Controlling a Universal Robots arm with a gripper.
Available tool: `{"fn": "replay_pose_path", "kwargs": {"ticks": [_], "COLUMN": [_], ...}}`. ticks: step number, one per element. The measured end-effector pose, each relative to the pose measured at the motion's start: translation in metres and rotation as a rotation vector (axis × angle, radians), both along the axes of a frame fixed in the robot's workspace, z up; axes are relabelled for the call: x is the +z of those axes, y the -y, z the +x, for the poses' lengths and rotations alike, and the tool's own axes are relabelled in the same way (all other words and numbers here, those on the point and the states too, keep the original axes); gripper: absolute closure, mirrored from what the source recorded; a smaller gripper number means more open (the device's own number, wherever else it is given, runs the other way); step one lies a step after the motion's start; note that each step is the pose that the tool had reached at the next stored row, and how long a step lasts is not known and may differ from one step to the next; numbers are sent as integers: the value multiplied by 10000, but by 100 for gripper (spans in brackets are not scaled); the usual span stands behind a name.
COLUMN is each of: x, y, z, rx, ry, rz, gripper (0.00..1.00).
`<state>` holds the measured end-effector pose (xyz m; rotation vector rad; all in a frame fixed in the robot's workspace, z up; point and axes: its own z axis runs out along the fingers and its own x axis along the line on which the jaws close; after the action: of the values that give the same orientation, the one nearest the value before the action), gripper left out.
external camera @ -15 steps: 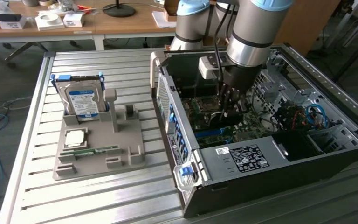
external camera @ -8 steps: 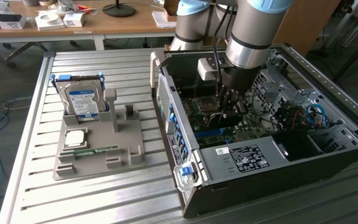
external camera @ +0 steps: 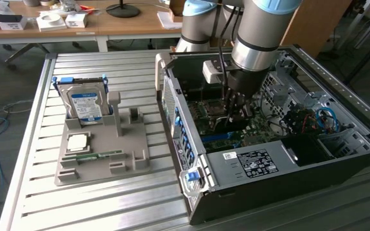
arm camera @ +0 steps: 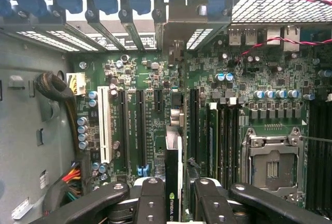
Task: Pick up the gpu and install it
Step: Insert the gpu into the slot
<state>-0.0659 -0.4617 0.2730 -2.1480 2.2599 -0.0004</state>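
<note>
**Pincer [arm camera: 178, 199] grips gpu [arm camera: 174, 164] inside open computer case [external camera: 269, 197]**
Clamped by its upper edge, the card hangs edge-down, apparently so that it lines up with the motherboard's [arm camera: 259, 79] long slots.

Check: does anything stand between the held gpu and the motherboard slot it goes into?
Nothing visible does. The gripper holds the gpu edge-on over the bare expansion slots of the motherboard; the slot beneath the card is hidden.

1 gpu [arm camera: 174, 175], 1 hard drive [external camera: 85, 106]
</note>
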Motion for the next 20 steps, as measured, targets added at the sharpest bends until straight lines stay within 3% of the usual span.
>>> {"fn": "replay_pose_path", "kwargs": {"ticks": [20], "x": [-34], "y": [-2], "z": [-54], "rx": [0], "ry": [-2], "rz": [-3], "gripper": [74]}}
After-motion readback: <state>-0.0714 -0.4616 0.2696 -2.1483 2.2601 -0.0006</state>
